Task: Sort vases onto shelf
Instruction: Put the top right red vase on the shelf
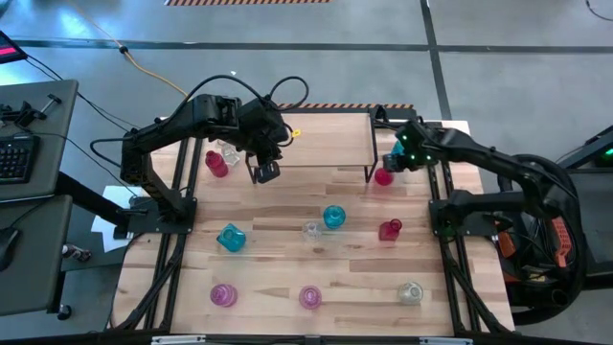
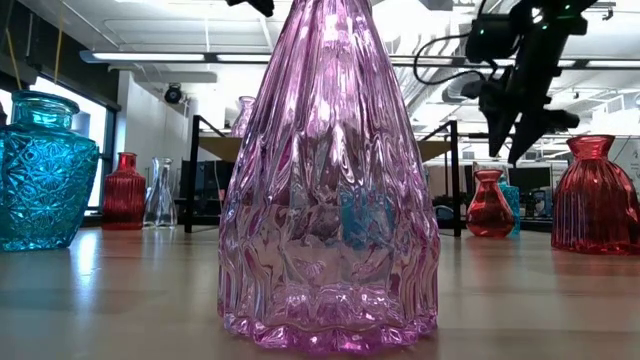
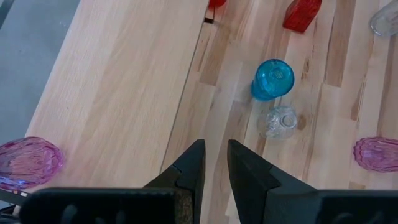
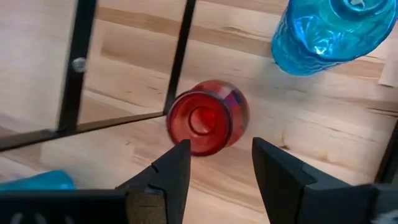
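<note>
From above, the left end effector hangs over the shelf's front-left edge, while the right end effector sits by the shelf's right legs, just beside a red vase. Other vases dot the surface, among them a teal vase.

The low view is filled by a pink vase, with the shelf behind it.

The left wrist view shows that end effector nearly closed and empty above the shelf board.

The right wrist view shows its end effector open just above the red vase, which stands upright beside a black shelf leg.
</note>
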Controlling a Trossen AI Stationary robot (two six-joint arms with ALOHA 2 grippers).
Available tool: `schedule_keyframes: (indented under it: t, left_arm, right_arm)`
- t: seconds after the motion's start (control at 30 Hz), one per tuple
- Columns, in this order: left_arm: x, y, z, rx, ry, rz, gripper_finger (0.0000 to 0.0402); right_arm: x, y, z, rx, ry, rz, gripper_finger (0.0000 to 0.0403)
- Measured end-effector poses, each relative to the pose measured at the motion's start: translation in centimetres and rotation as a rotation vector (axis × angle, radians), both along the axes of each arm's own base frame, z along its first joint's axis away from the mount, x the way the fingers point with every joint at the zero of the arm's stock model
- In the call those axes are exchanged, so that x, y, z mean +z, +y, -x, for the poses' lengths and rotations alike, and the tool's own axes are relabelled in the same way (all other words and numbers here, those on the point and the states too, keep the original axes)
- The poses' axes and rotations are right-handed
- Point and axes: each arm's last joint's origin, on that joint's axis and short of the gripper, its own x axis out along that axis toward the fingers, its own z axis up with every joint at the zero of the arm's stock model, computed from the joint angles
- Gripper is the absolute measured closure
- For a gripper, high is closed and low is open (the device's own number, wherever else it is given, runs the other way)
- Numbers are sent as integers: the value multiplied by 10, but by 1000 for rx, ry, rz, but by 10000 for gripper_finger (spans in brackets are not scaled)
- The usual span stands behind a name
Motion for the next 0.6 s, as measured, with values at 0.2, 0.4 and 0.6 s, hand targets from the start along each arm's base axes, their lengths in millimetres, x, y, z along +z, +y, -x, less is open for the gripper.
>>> schedule_keyframes:
  t: [0.2, 0.4, 0.6]
  left_arm:
    - [0, 0, 0, 0, 0, 0, 344]
    - [0, 0, 0, 0, 0, 0, 344]
    - [0, 0, 0, 0, 1, 0, 344]
  right_arm:
    - [-7, -11, -6, 0, 8, 6, 250]
    - [-17, -15, -12, 21, 43, -42, 250]
    - [-23, -17, -15, 37, 71, -56, 263]
